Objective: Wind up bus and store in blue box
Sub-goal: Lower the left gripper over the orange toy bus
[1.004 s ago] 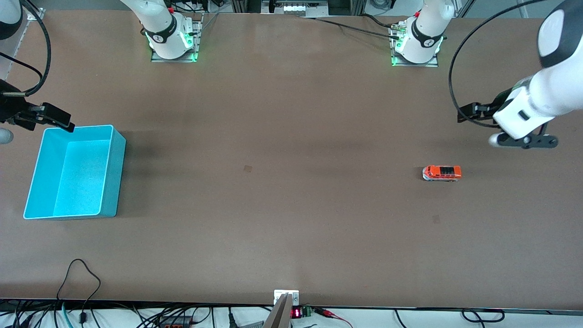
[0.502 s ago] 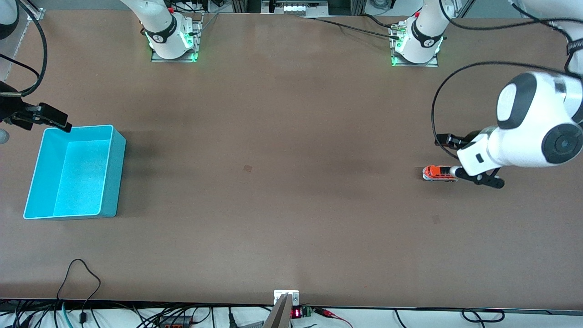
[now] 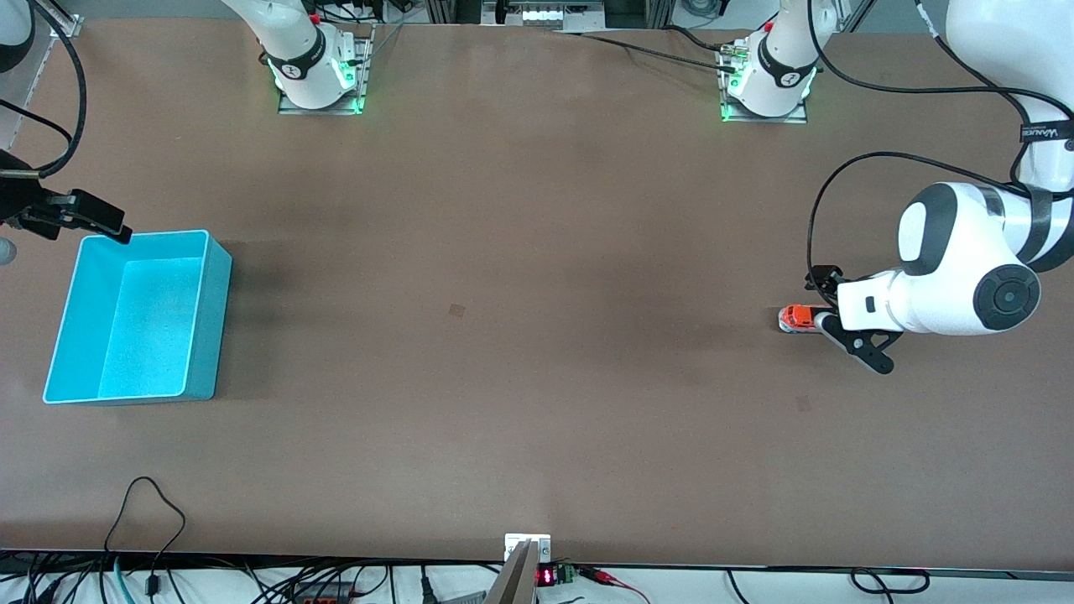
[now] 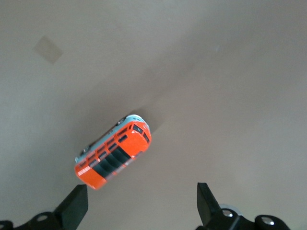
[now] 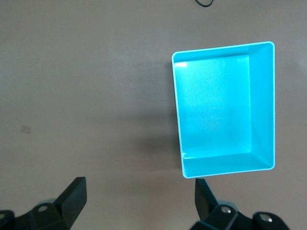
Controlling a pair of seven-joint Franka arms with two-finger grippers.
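The small orange bus (image 3: 794, 318) stands on the brown table toward the left arm's end, its other half hidden under my left hand. In the left wrist view the bus (image 4: 114, 152) lies whole, just off the line between the fingers and nearer to one finger (image 4: 74, 206). My left gripper (image 3: 832, 325) is open and empty, well above the bus; it also shows in its own wrist view (image 4: 139, 207). The blue box (image 3: 215, 319) stands empty at the right arm's end and shows in the right wrist view (image 5: 225, 168). My right gripper (image 3: 99, 220) hangs open and empty over the table beside the box's corner (image 5: 139, 199).
The arm bases (image 3: 317, 71) stand along the table edge farthest from the front camera. Small dark patches (image 3: 456, 310) mark the tabletop. Cables (image 3: 151, 503) lie at the edge nearest to the front camera.
My left arm has swung down and in from the table's end until its open gripper is over the bus. The right arm has barely moved. The bus and box stay put.
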